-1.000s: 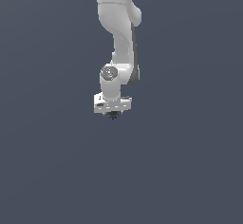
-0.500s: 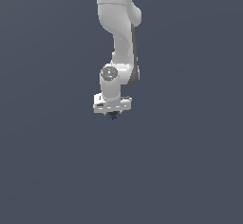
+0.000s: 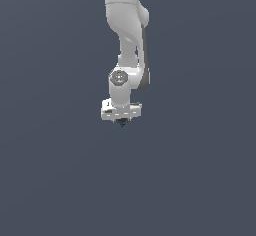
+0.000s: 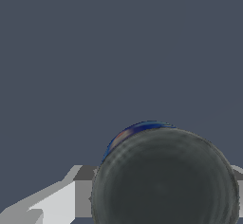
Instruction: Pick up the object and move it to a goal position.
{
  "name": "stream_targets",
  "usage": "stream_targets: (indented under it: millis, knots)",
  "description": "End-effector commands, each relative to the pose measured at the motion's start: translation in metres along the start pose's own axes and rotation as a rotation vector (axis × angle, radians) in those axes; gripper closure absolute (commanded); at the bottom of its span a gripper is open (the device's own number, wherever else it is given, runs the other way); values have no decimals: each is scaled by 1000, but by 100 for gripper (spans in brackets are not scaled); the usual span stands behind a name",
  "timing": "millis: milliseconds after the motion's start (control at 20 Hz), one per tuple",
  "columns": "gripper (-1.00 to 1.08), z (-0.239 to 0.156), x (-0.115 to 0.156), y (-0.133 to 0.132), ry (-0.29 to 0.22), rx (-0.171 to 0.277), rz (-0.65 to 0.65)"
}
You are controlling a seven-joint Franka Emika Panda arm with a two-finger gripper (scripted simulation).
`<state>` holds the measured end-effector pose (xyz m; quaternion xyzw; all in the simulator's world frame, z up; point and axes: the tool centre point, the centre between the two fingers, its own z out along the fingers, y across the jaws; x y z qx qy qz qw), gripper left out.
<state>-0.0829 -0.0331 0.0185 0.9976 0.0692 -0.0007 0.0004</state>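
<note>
Under the white arm [image 3: 126, 40], the gripper [image 3: 121, 120] is seen slightly further right than in the two earlier exterior views; a small shift of arm and object is detected over the last second. The object [image 3: 122, 123], small, dark and blue-tinted, is seen at the gripper's underside. In the wrist view a dark round surface with a blue rim [image 4: 142, 129] fills the foreground, so the object is taken to sit right at the gripper. Whether the gripper is clenched on it cannot be told: the fingers are not resolved. No goal marker is visible. The slight shift to the right is judged to mean either a grasp settling or a hold at the goal.
</note>
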Motion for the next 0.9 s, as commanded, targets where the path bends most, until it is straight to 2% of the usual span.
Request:
stream_targets:
  millis: [0, 450, 850]
  knots:
    - [108, -4, 9, -13, 1, 0, -2]
    - [108, -21, 51, -67, 1, 1, -2]
    - [108, -25, 64, -81, 1, 1, -2]
